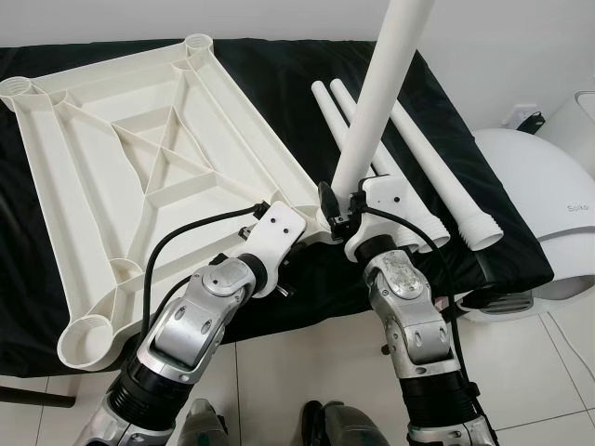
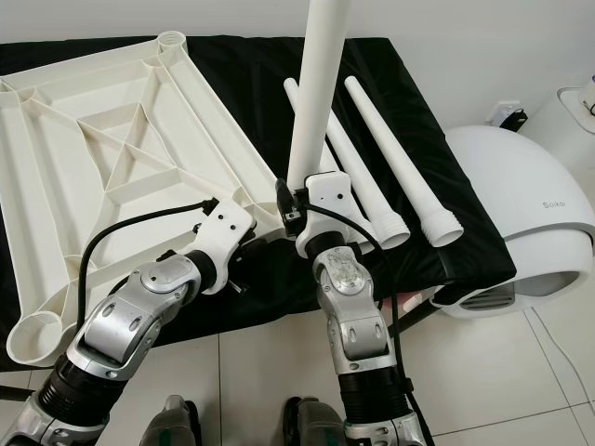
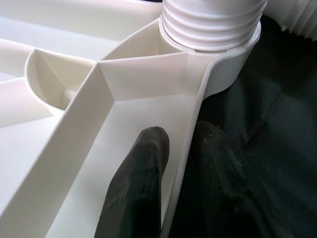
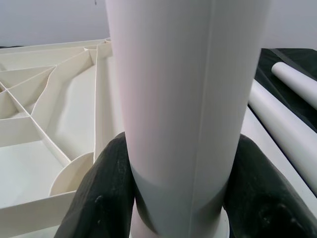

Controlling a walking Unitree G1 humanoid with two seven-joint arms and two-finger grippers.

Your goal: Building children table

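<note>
On the black cloth (image 1: 279, 84) lies the white table top (image 1: 139, 158), upside down, so its ribs and round corner sockets face up and the legs can go in. At the near right corner, one table leg (image 1: 376, 102) stands straight up in its socket. The right gripper (image 4: 176, 198) has its two black fingers (image 4: 106, 193) squeezed on the bottom of this leg, one on each side, likely so it can turn the leg and screw it tight. The left gripper (image 3: 171, 163) pinches the thin edge wall of the table top close to that same corner, one finger (image 3: 141, 183) inside the wall and one outside (this probably keeps the top from sliding while the leg turns).

Three spare legs (image 1: 446, 177) lie side by side on the cloth, just right of the standing leg, near at hand for later. A white rounded machine (image 1: 539, 204) sits on the tiled floor (image 1: 307, 372) to the right.

Seen from the left wrist, screw threads (image 3: 213, 25) on the leg's end show above the socket rim, so it looks not fully screwed in. From the head views, that spot is hidden behind the wrists.
</note>
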